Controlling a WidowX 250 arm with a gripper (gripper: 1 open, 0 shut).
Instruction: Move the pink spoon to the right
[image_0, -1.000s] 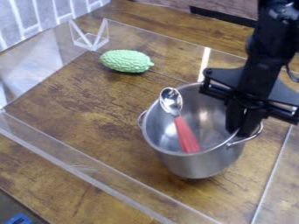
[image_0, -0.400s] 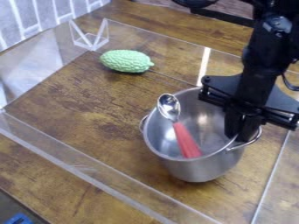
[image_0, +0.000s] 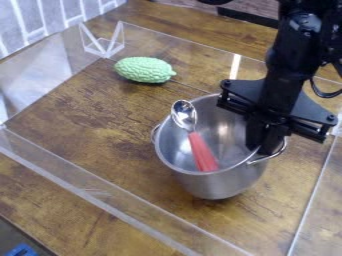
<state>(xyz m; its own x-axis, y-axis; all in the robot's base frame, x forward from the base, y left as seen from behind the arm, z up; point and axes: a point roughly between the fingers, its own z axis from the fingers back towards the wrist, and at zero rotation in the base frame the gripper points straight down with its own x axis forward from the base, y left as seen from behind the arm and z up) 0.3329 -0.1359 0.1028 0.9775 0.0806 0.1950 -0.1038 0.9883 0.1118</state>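
On the wooden bench (image_0: 80, 150) I see a bumpy green vegetable (image_0: 144, 69). The pink-handled spoon with a shiny metal bowl (image_0: 194, 135) leans inside the round steel pot (image_0: 207, 160). It looks light, stiff and slippery; I would grip the plastic handle. My black end effector (image_0: 271, 140) has its fingers together, holding nothing.

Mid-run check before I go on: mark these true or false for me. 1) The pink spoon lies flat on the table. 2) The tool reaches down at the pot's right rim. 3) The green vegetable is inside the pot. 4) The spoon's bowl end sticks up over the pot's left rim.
1) False: the pink spoon leans inside the steel pot.
2) True: the tool reaches down at the pot's right rim, shut.
3) False: the green vegetable lies on the table, behind and left of the pot.
4) True.
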